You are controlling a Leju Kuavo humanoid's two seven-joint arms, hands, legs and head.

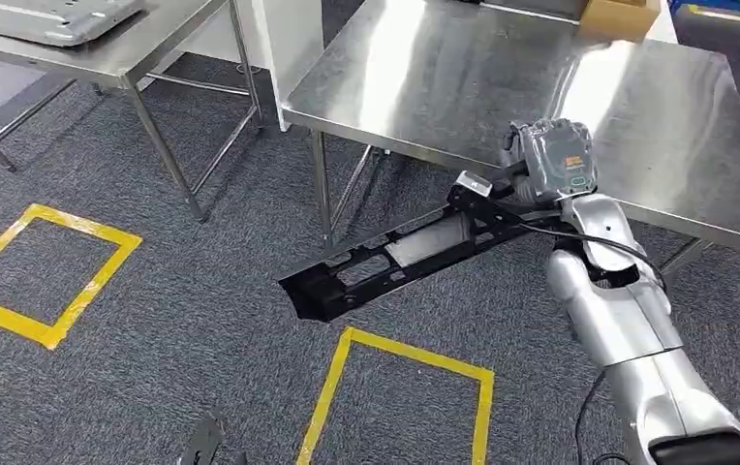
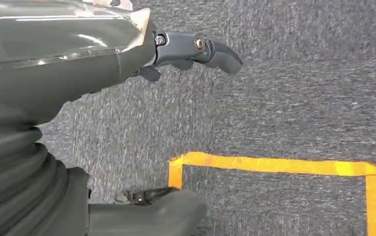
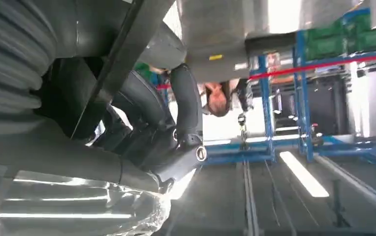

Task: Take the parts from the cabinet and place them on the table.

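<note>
**Long black part held at the counter's front edge by the right hand**

In the head view, a long black perforated part [image 1: 400, 260] is held by the right hand [image 1: 547, 160] at one end. The grasped end lies at the front edge of the steel counter [image 1: 444, 77], just at the hand's 9 o'clock side, while the rest of the part is stretched out towards 8 o'clock, over the grey carpet floor [image 1: 201, 291] and below counter level. The free end hangs above the carpet, just beyond a yellow tape square [image 1: 397, 351]. A pale grey panel is seen set into the middle of the part.

In the right wrist view, the dark fingers [image 3: 188, 103] are seen curled around a dark bar of the part [image 3: 122, 64], which passes across the palm, so the grip is closed on it. The silver right arm [image 1: 628, 329] is brought in from 5 o'clock.

In the left wrist view, the left hand [image 2: 186, 54] is seen over the carpet with nothing in it; its fingers [image 2: 220, 53] are extended and apart from the thumb [image 2: 151, 214]. A corner of yellow tape [image 2: 274, 164] lies on the floor beneath.

A second steel counter [image 1: 143, 48] stands at 11 o'clock, carrying a grey tray [image 1: 56, 17]. A cardboard box [image 1: 618, 15] sits at the far edge of the nearer counter, at 1 o'clock.
</note>
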